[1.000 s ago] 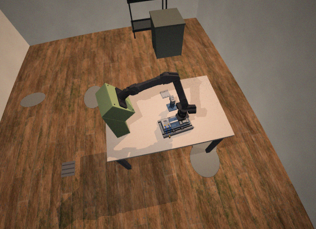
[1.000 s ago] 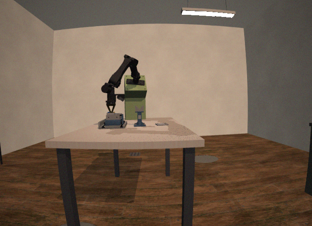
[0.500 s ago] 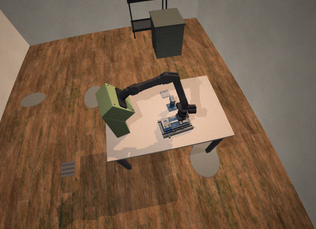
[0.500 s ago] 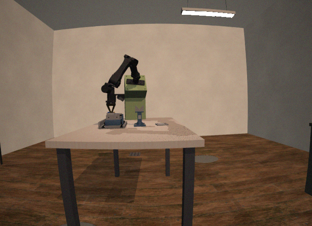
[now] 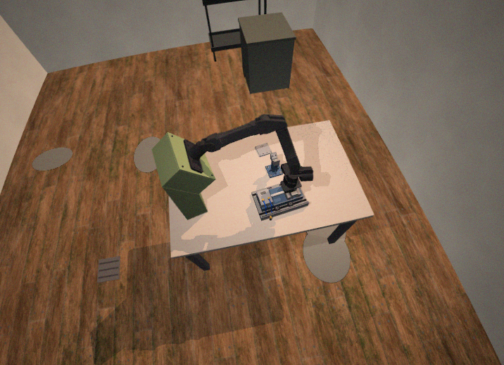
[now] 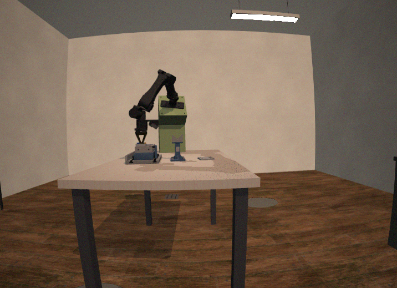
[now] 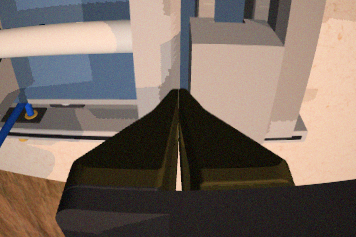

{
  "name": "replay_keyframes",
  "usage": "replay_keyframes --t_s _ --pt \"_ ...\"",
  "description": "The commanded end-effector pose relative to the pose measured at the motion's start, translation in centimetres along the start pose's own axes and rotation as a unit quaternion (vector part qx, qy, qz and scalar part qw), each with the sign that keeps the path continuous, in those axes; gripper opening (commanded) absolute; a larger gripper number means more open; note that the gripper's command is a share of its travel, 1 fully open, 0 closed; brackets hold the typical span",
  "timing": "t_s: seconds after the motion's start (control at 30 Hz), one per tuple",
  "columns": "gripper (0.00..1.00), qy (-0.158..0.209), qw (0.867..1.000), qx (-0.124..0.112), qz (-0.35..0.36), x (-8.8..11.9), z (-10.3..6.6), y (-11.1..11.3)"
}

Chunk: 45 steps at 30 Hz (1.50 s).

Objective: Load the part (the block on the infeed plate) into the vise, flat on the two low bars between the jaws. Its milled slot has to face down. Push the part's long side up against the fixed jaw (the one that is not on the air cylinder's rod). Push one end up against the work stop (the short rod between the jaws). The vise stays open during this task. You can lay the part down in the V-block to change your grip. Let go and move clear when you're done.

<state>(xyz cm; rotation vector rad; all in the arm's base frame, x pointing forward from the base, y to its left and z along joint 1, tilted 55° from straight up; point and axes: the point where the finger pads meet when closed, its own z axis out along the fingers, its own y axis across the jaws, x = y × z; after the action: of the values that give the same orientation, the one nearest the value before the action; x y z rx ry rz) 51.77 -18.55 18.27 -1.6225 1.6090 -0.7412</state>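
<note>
The part [image 7: 235,78] is a grey block lying in the blue vise [image 5: 281,200] between the jaws. Its long side lies next to the fixed jaw [image 7: 299,38] on the right, and a gap separates it from the moving jaw [image 7: 156,12]. The slot is hidden. My gripper [image 7: 178,100] is shut and empty, its tips just above the part's near left edge. It also shows above the vise in the top and exterior views [image 5: 291,188] [image 6: 141,139]. The infeed plate [image 5: 262,149] is bare.
The V-block [image 6: 177,148] stands empty on its blue base between the vise and the infeed plate. The white cylinder rod [image 7: 63,38] runs to the moving jaw. Blue air hoses [image 5: 267,207] sit at the vise's front. The green arm pedestal [image 5: 181,171] stands at the table's left.
</note>
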Motion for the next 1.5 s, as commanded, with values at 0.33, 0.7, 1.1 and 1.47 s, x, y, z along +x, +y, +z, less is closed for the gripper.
replay_keyframes --t_s 0.33,0.7,1.1,1.47 --pt "0.0 0.003 1.0 0.012 -0.001 0.2 -0.9 -0.2" --pt "0.0 0.004 1.0 0.012 -0.003 0.3 -1.0 0.6" --pt "0.0 0.005 1.0 0.013 -0.004 0.4 -0.9 0.8" --pt "0.0 0.001 1.0 0.001 0.003 0.2 -1.5 1.6"
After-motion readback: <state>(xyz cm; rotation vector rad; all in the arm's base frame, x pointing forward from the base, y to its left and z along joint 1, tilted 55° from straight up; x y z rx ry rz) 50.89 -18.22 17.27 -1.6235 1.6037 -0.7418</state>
